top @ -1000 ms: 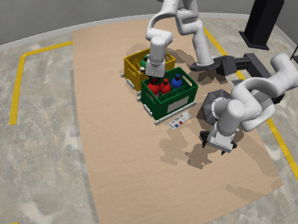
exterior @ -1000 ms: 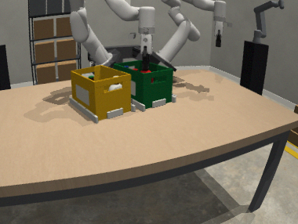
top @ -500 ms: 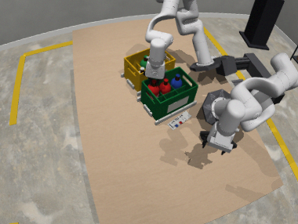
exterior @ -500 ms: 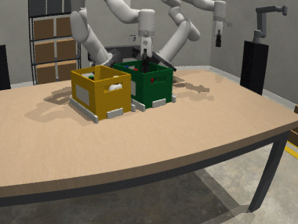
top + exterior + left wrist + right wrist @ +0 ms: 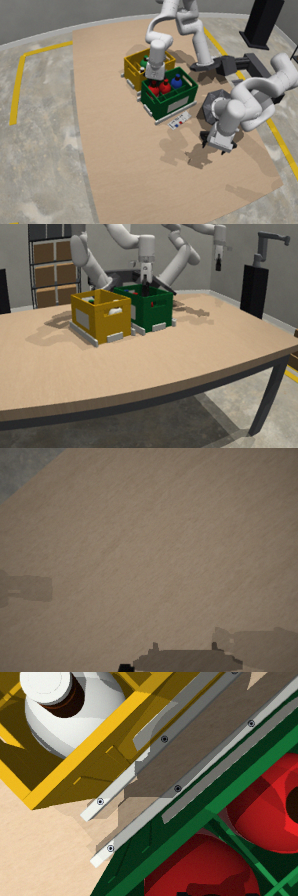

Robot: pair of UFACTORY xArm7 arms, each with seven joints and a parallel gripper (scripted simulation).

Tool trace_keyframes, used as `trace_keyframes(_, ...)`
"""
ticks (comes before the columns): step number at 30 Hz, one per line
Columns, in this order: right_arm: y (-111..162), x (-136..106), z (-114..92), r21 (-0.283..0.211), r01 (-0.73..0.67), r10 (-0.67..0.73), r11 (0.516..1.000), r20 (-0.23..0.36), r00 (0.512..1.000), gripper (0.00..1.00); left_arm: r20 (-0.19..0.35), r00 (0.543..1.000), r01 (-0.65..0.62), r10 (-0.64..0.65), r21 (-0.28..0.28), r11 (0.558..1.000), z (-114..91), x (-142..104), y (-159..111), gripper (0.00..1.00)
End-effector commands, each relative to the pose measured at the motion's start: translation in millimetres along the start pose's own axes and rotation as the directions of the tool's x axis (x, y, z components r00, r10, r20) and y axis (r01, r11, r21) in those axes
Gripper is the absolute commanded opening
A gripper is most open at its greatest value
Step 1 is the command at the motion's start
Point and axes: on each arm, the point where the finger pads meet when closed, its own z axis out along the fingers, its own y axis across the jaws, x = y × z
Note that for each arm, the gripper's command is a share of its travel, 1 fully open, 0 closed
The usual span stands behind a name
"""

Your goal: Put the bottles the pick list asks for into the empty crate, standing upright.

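The green crate [image 5: 157, 110] [image 5: 153, 318] [image 5: 250, 774] stands level. My right gripper [image 5: 154, 83] [image 5: 145, 294] points down into it, shut on a red bottle [image 5: 153, 90] [image 5: 200, 864], upright in a corner compartment; its base is hidden. Another red bottle [image 5: 165, 87] [image 5: 267, 817] and a blue bottle [image 5: 176, 82] stand beside it. The yellow crate [image 5: 132, 79] [image 5: 114, 327] [image 5: 60, 782] holds a white bottle [image 5: 102, 722] [image 5: 115, 311] and a green bottle [image 5: 143, 63]. The pick list [image 5: 179, 120] shows blue and red marks; its numbers are unreadable. My left gripper [image 5: 218, 266] is open above the table.
Pale rails [image 5: 176, 113] [image 5: 158, 326] [image 5: 145, 818] run along the bases of both crates, with a narrow gap between the crates. My right arm [image 5: 158, 52] hangs over the crates and hides part of the yellow one. My left arm [image 5: 235, 113] is off to the pick list's side.
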Motion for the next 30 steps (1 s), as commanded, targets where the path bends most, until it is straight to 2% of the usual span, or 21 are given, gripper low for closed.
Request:
trace_keyframes(1, -0.3, -1.6, 0.3, 0.001, 0.001, -0.001, 1.0, 0.004, 1.0, 0.0, -0.003, 1.0, 0.001, -0.001, -0.001, 1.0, -1.1, 0.8, 0.2, 1.0)
trace_keyframes(30, -0.3, -1.7, 12.9, 0.001, 0.001, -0.001, 1.0, 0.004, 1.0, 0.0, -0.003, 1.0, 0.001, -0.001, -0.001, 1.0, -1.1, 0.8, 0.2, 1.0)
